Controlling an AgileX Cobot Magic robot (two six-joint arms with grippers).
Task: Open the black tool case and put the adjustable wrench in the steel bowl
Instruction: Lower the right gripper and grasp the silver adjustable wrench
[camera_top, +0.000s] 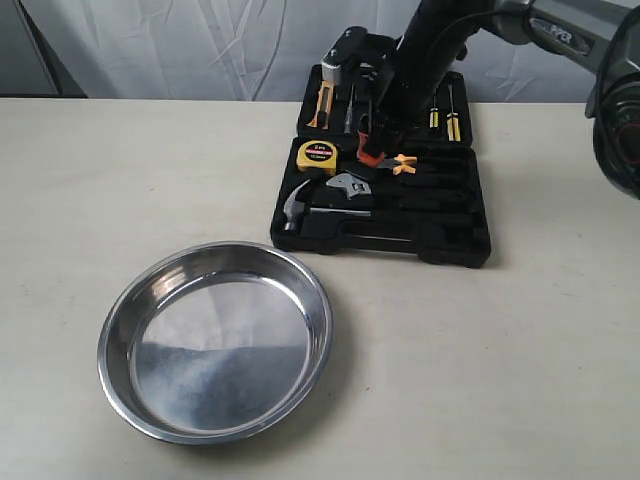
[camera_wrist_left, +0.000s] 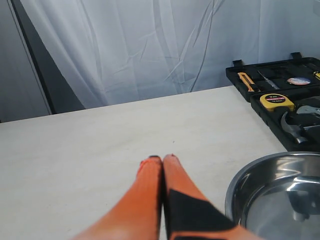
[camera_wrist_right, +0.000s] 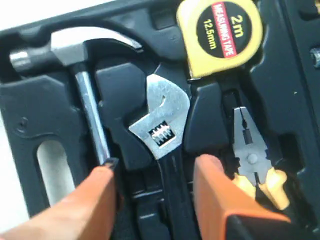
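The black tool case (camera_top: 440, 235) lies open at the back of the table, lid flat behind it. In its moulded slot rests the adjustable wrench (camera_top: 352, 190), silver head (camera_wrist_right: 162, 120) and black handle. My right gripper (camera_wrist_right: 157, 167) hangs low over the case (camera_wrist_right: 30, 115), open, with one orange finger on each side of the wrench handle; whether they touch it I cannot tell. In the exterior view that gripper (camera_top: 372, 150) is just behind the wrench. The steel bowl (camera_top: 220, 350) sits in front of the case with nothing in it. My left gripper (camera_wrist_left: 162, 159) is shut on nothing, above bare table beside the bowl (camera_wrist_left: 280, 200).
A claw hammer (camera_wrist_right: 87, 105) lies beside the wrench, yellow-handled pliers (camera_wrist_right: 250, 155) on its other side, and a yellow tape measure (camera_wrist_right: 220, 35) beyond its head. Screwdrivers (camera_top: 443, 118) sit in the lid. A white curtain hangs behind the table.
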